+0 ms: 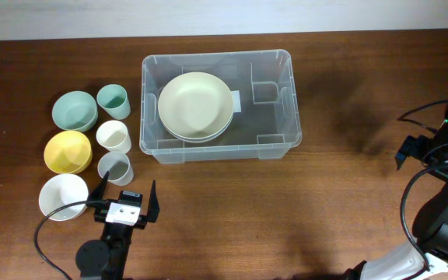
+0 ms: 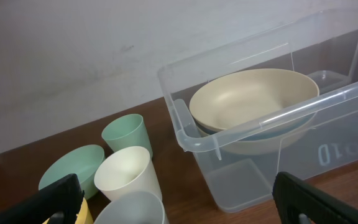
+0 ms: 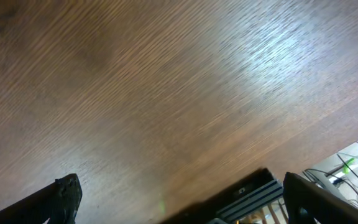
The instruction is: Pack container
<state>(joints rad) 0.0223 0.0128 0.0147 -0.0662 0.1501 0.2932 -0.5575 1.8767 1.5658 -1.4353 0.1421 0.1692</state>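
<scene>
Clear plastic, the container (image 1: 216,56) sat far and central on the wooden counter (image 1: 286,210) in the overhead view. Stacked cream bowls (image 1: 195,105) filled its left half, and its right half lay bare. Near its left corner the left gripper (image 1: 128,189) stood spread wide and empty, one fingertip just beside a grey cup (image 1: 115,166). More cups and bowls crowded the left, while open counter stretched to the right. The right arm (image 1: 442,214) was cut off at the right edge.

From the left wrist, black fingers (image 2: 55,199) sat far apart with nothing between them. The container's rim rose ahead, and lettering on its wall was unreadable.

From the right wrist, the right gripper (image 3: 188,198) gaped wide over bare wood, touching nothing.
</scene>
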